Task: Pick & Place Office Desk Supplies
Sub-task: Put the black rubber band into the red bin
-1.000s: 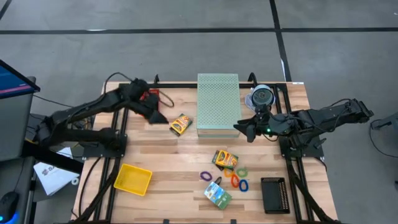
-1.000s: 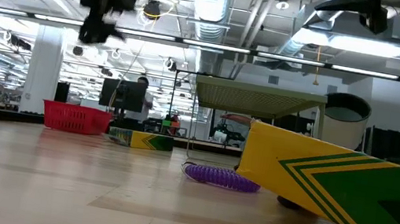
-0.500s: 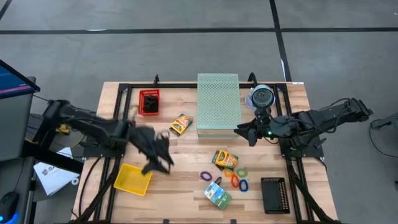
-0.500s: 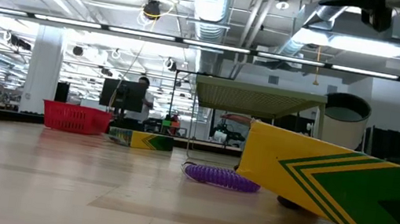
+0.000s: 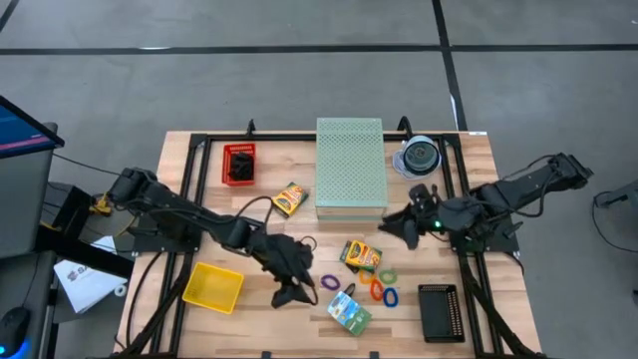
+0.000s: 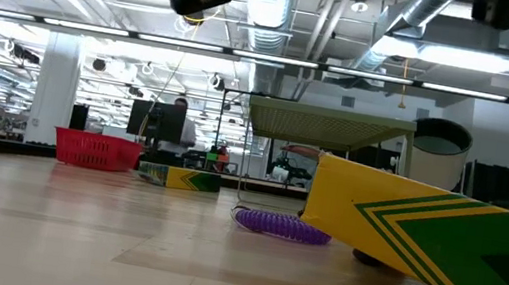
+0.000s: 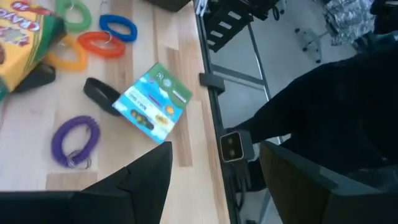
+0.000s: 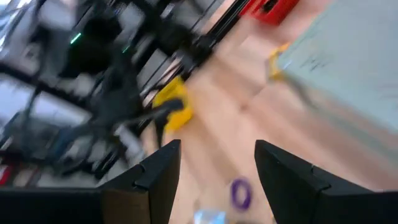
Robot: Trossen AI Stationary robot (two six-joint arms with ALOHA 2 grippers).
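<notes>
The office desk supplies lie loose near the table's front middle: a purple loop (image 5: 331,283), a green-blue packet (image 5: 349,312), orange (image 5: 377,290), blue (image 5: 390,297) and green (image 5: 388,275) loops, a black binder clip (image 7: 99,93) and a yellow-green crayon box (image 5: 361,255). A little yellow-orange box (image 5: 289,199) lies farther back. My left gripper (image 5: 297,282) hovers open just left of the purple loop (image 7: 74,140), above the table, holding nothing. My right gripper (image 5: 389,227) hangs open and empty beside the pale green box's near right corner.
A large pale green perforated box (image 5: 350,168) stands at the back middle, with a round disc spindle (image 5: 420,157) to its right. There are also a red basket (image 5: 239,165) at the back left, a yellow tray (image 5: 212,287) at the front left and a black rack (image 5: 440,312) at the front right.
My left gripper has swept from beside the red basket at the back left toward the near edge and to the right, ending just left of the purple loop; it has rolled on the way and stays open. My right gripper has swung slightly toward the near edge.
</notes>
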